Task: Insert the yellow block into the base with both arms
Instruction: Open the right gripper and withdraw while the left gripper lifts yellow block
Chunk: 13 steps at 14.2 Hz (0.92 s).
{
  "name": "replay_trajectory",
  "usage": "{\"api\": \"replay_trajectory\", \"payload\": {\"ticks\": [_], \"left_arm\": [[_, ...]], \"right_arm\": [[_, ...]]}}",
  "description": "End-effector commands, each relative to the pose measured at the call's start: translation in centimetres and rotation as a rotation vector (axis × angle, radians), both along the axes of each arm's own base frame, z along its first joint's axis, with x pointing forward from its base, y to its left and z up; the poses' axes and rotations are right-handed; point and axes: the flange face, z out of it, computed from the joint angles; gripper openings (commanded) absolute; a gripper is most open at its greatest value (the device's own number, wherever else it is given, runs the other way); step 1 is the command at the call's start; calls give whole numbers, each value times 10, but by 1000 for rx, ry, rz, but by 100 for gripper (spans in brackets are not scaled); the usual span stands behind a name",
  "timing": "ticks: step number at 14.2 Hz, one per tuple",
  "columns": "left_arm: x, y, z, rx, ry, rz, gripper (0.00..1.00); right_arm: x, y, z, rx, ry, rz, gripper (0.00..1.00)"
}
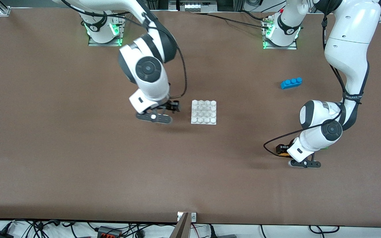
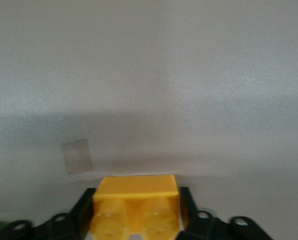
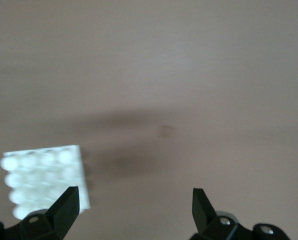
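Note:
The yellow block [image 2: 135, 210] sits between the black fingers of my left gripper [image 2: 135, 216], which is closing on it, studs toward the wrist camera. In the front view this left gripper [image 1: 280, 148] is low over the table at the left arm's end, and only a sliver of the yellow block [image 1: 283, 153] peeks out beside the wrist. The base [image 1: 203, 112], a white square studded plate, lies flat mid-table. My right gripper [image 1: 174, 107] hovers just beside the base, toward the right arm's end. It stands open with nothing between its fingers, and the base [image 3: 44, 180] shows past one finger.
A blue three-stud brick [image 1: 291, 83] lies toward the left arm's end, farther from the front camera than the left gripper. A sliver of green [image 1: 324, 147] shows under the left wrist. A small pale patch [image 2: 77, 156] marks the table ahead of the left gripper.

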Motion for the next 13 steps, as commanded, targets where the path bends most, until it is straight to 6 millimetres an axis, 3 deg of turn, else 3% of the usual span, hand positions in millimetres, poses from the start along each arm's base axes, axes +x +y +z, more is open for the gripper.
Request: {"api": "replay_trajectory", "payload": {"ticks": [1,4,6,8,10,13], "left_arm": [[-3,-9,13,12,-8,-29,53],[-9,-36,28,-9,33,-52,46],[-11,-53,48,-20,57,-61,45],[-22,-90,66,-48,89,-36,45],[-39,-143,87,-80,124,15,46],[-61,-206,98,-111,138,35,46]], "right_arm": [[6,-78,65,-22,54,60,100],[10,-172,115,-8,158,175,100],[8,-246,146,25,200,216,100],[9,-301,164,57,198,241,100],[22,-332,172,70,108,201,100],[32,-373,158,88,76,217,100]]}}
